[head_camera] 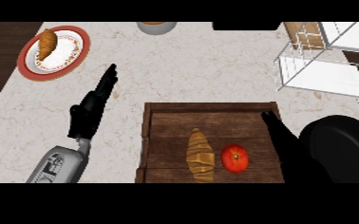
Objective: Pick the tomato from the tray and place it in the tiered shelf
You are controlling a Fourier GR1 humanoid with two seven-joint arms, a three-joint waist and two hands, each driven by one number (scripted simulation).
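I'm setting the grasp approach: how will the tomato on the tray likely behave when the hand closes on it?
The tomato looks round and smooth, so it may roll on the flat wooden tray if nudged. Its glossy skin could be slippery. The croissant close beside it may block rolling that way.

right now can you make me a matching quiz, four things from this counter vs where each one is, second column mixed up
Things:
1. tomato
2. plate
3. shelf
4. left hand

Places:
A. far right of the counter, white wire
B. on the wooden tray, right of a croissant
C. over bare counter, left of the tray
D. far left corner, with a second croissant on it

Pairs: 1-B, 2-D, 3-A, 4-C
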